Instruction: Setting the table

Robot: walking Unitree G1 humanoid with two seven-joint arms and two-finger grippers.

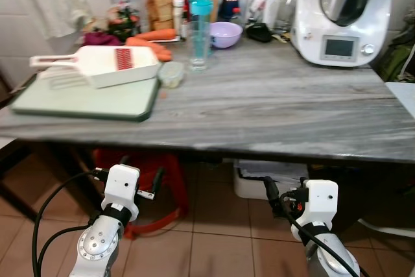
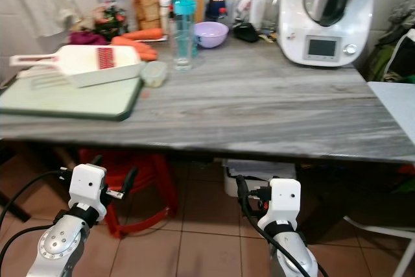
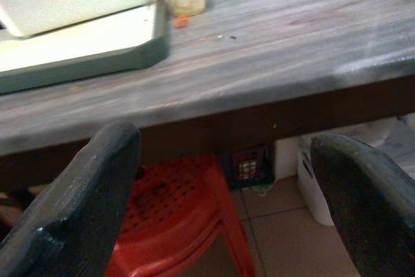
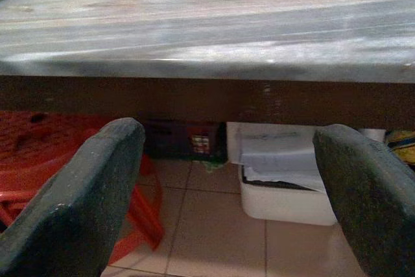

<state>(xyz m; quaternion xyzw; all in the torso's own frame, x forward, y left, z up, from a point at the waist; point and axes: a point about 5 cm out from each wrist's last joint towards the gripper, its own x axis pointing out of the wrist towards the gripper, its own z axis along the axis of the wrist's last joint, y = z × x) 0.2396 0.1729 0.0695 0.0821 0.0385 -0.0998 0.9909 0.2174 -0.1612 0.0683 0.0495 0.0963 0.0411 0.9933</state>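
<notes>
A grey marble table [image 1: 272, 108] stands in front of me. On it are a clear drinking glass [image 1: 198, 50], a purple bowl [image 1: 225, 34], a small lidded tub [image 1: 171, 74] and a white slicer [image 1: 104, 64] resting on a green cutting board [image 1: 84, 98]. Both grippers hang below the table's front edge. My left gripper [image 1: 139, 172] is open and holds nothing; its fingers [image 3: 78, 212] point at the edge under the board. Further right, my right gripper [image 1: 275, 194] is open too, with its fingers [image 4: 369, 205] spread wide and nothing between them.
A white kitchen machine [image 1: 342, 14] stands at the back right. Jars, a teal bottle [image 1: 200, 11] and carrots [image 1: 152, 38] crowd the back left. Under the table are a red plastic stool [image 1: 146, 176] and a white box [image 1: 259, 176] on the tiled floor.
</notes>
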